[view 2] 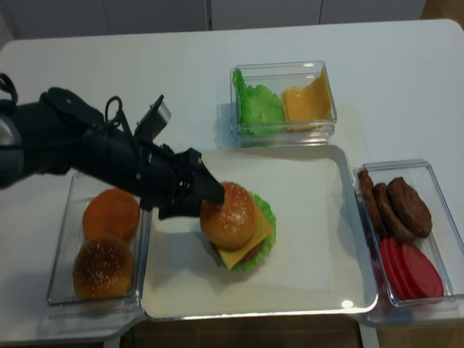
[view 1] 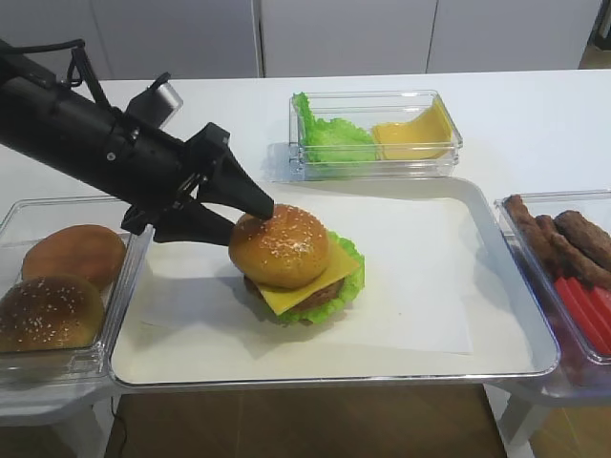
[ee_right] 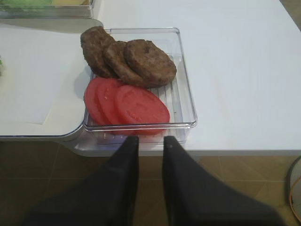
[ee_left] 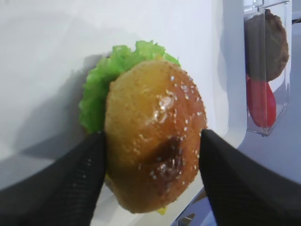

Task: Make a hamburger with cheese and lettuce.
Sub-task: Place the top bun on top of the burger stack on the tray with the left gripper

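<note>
The hamburger (view 1: 296, 267) stands on the white paper in the metal tray (view 1: 506, 358). It is a brown patty (view 1: 323, 297), the lettuce (view 1: 351, 262), the cheese (view 1: 291, 301) and a sesame bun (view 1: 279, 246) on top. My left gripper (view 1: 250, 221) is open and straddles the top bun (ee_left: 155, 136) from the left. One finger (ee_left: 89, 160) touches the bun's side, and the other finger (ee_left: 221, 165) is right beside it. The lettuce (ee_left: 101, 89) shows behind the bun. My right gripper (ee_right: 150, 139) is shut and empty, off the table's front edge, below the patty box.
A clear box (view 1: 19, 215) at the left holds two lone buns (view 1: 57, 286). Another box (view 1: 372, 134) at the back holds a bunch of leaves and bent yellow slices. The box (ee_right: 181, 75) at the right holds three patties (ee_right: 131, 59) and tomato slices (ee_right: 127, 103).
</note>
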Robot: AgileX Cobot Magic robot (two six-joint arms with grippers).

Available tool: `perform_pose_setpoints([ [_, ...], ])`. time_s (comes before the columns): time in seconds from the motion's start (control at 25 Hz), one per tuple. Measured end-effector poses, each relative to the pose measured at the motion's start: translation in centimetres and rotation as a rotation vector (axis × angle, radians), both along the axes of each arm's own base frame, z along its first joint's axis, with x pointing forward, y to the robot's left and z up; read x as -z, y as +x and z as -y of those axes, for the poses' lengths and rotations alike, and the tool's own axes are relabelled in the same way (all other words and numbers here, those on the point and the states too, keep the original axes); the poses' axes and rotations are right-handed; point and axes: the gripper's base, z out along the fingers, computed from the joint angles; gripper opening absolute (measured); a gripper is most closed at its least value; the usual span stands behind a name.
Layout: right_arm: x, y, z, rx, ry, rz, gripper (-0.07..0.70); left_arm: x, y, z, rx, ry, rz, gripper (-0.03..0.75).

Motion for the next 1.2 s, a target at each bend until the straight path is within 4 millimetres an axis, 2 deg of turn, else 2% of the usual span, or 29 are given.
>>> perform_pose_setpoints([
  [0.24,0.0,0.0,0.0,0.000,0.000,0.000,0.135,-1.0,0.0,0.2,0.028,0.010,0.042,0.460],
  [0.48,0.0,0.0,0.0,0.000,0.000,0.000,0.135,-0.7,-0.4,0.2,0.062,0.067,0.038,0.460],
  [0.76,0.0,0.0,0.0,0.000,0.000,0.000,0.135,-0.7,-1.0,1.4,0.100,0.071,0.035,0.460],
  [1.2,0.0,0.0,0.0,0.000,0.000,0.000,0.135,-0.6,-1.0,1.3,0.104,0.079,0.036,0.460],
])
